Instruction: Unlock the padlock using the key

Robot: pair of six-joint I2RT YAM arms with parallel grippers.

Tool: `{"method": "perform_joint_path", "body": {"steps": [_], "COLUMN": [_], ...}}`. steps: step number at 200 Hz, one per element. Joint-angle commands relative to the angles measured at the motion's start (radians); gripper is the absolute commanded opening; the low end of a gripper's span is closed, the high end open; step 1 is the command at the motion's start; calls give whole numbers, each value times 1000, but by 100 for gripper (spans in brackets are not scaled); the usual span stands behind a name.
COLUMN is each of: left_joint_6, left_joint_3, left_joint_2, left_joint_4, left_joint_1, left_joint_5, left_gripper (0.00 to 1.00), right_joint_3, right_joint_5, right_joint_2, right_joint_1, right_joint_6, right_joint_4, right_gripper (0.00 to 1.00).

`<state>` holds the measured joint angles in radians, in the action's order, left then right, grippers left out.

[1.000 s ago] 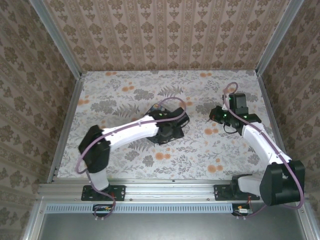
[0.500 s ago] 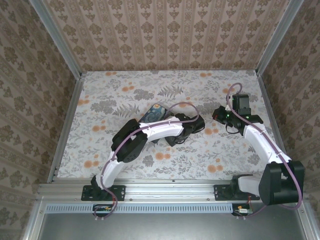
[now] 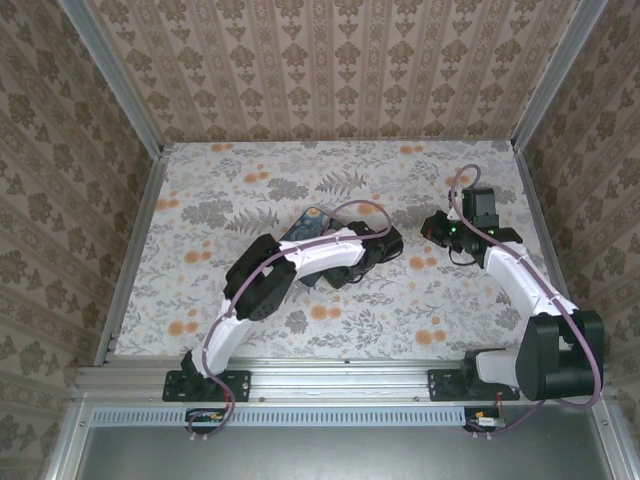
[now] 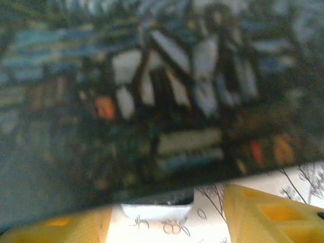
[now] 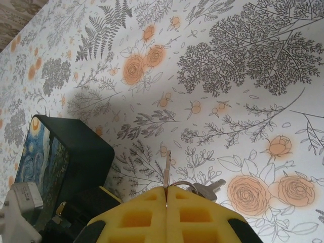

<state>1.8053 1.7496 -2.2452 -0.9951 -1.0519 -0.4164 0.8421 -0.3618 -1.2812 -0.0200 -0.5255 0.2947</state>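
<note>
Fingers [image 4: 268, 212] of the left gripper [image 4: 167, 221] stand apart with nothing gripped. They flank a pale, blurred piece under the edge of the box [image 5: 76, 157], probably the padlock [image 4: 157, 208]. To its right, across bare table [image 5: 243, 76], the right gripper [image 5: 166, 191] is clamped on the key [image 5: 166, 169], blade pointing past the box. That blade must swing left toward the lock; the left arm is nearer.
</note>
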Motion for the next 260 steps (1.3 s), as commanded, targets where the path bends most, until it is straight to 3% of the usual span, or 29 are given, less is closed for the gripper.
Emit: {"method": "perform_joint_path", "body": {"steps": [1, 84, 116, 170, 209, 260], "left_joint_6": [-2, -41, -142, -340, -412, -434], "left_joint_3": [-20, -23, -71, -235, -315, -406], "left_joint_2": [-19, -23, 49, 278, 445, 647], "left_joint_4": [-5, 16, 62, 205, 271, 258], "left_joint_1": [18, 31, 42, 102, 183, 314], "left_joint_5": [-9, -4, 32, 191, 403, 620], "left_gripper": [58, 34, 26, 18, 15, 11], "right_joint_3": [-7, -15, -23, -59, -82, -123], "right_joint_5": [-42, -60, -96, -101, -148, -237], "right_joint_2": [-13, -11, 8, 90, 142, 221], "right_joint_1": [2, 2, -22, -89, -189, -344], "right_joint_6": [-10, 1, 27, 26, 7, -116], "right_joint_4": [-35, -26, -4, 45, 47, -223], "right_gripper": [1, 1, 1, 1, 1, 0]}}
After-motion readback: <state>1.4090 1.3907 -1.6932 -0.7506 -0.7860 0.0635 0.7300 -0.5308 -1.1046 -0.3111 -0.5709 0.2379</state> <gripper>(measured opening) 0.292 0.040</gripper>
